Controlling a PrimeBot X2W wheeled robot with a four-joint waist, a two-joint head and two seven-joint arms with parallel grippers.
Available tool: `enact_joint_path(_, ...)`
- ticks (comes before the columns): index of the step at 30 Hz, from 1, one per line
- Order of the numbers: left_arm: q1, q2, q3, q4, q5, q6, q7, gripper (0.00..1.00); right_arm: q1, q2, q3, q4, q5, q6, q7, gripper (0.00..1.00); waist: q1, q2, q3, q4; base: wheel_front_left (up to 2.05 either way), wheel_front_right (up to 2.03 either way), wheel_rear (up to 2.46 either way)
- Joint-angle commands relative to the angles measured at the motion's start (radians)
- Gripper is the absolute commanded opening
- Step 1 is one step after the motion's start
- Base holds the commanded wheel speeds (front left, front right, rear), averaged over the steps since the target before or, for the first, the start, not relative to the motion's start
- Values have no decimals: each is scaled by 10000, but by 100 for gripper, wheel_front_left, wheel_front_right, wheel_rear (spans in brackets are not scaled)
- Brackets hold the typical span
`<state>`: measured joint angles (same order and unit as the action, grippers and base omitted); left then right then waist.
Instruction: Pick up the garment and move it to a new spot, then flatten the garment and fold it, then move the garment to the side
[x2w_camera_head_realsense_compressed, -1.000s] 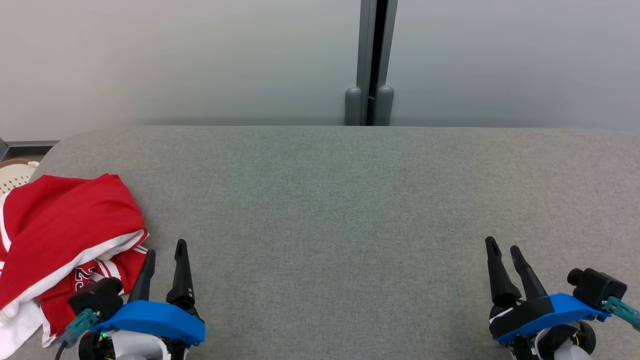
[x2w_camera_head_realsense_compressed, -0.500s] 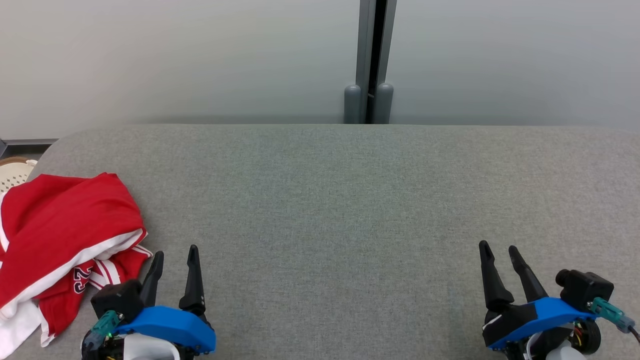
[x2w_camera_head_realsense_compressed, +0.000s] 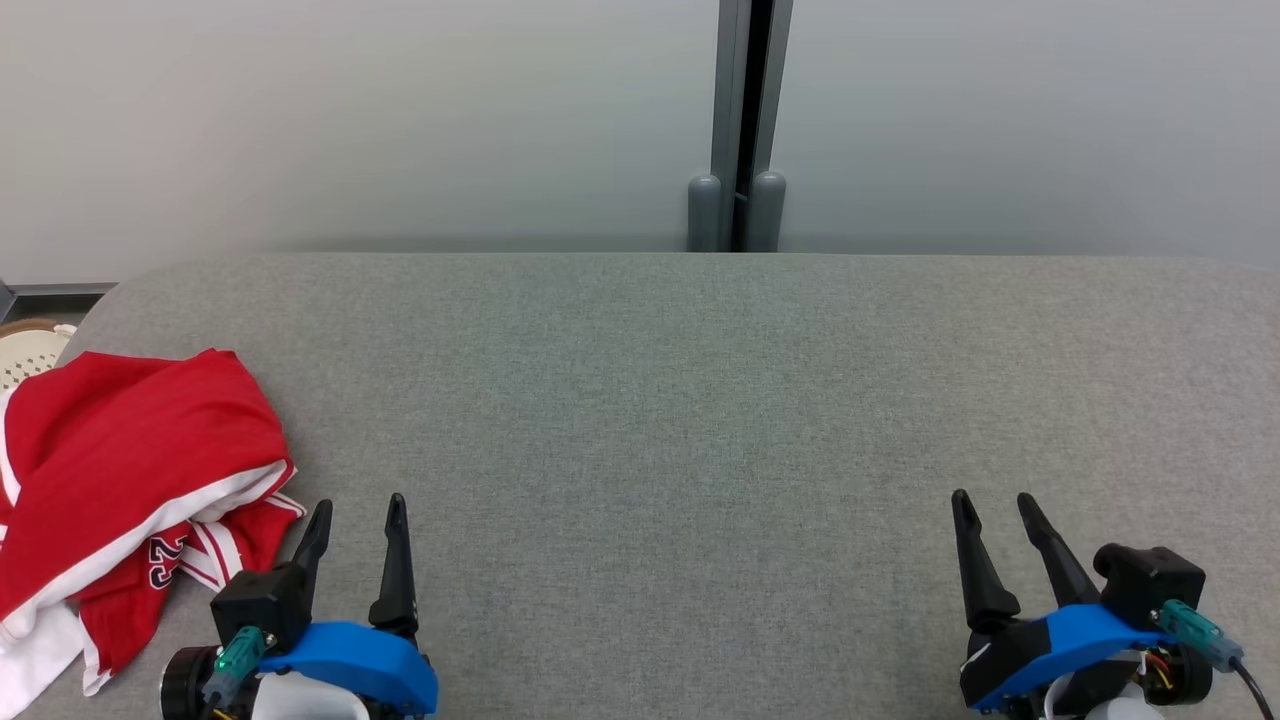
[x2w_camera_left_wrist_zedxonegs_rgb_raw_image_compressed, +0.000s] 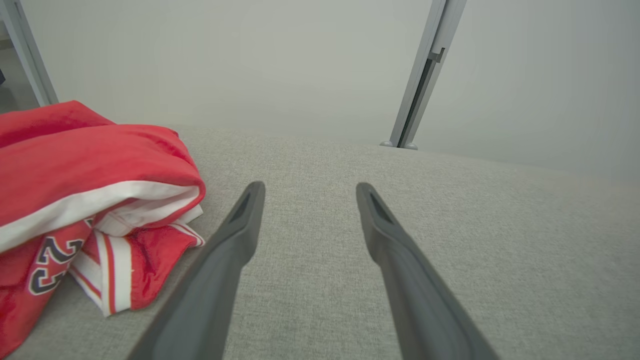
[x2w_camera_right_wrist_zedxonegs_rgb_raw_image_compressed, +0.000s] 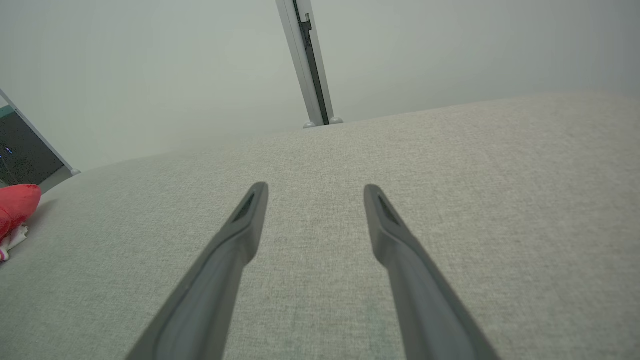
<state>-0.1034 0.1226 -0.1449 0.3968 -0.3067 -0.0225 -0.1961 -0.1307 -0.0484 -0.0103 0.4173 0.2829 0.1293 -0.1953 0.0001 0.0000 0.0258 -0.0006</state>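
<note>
The left gripper (x2w_camera_head_realsense_compressed: 360, 502) hangs spread, holding nothing, just beside the bunched red garment (x2w_camera_head_realsense_compressed: 130, 450) at the left edge of the grey cushion (x2w_camera_head_realsense_compressed: 640, 400). The right gripper (x2w_camera_head_realsense_compressed: 993, 497), likewise spread, hangs well apart, a wide stretch of cushion between.

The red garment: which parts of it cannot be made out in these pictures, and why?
1. Head view: the garment is cut off by the left edge, so its full extent is unknown.
2. Left wrist view: it lies crumpled, and its own folds hide its shape, neckline and sleeves.
3. Right wrist view: a small red corner at the left edge, too little to judge.
</note>
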Motion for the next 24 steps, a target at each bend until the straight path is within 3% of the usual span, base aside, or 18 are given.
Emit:
enact_joint_path(1, 1, 56, -37, 15, 208, 33, -68, 100, 40, -17, -20, 14, -223, 20, -82, 100, -1, 0, -8, 1, 0, 0, 0)
enact_joint_path(24, 186, -233, 195, 183, 2051, 57, -549, 100, 46, -32, -180, 486, -1998, 15, -566, 100, -1, 0, 15, -11, 0, 0, 0)
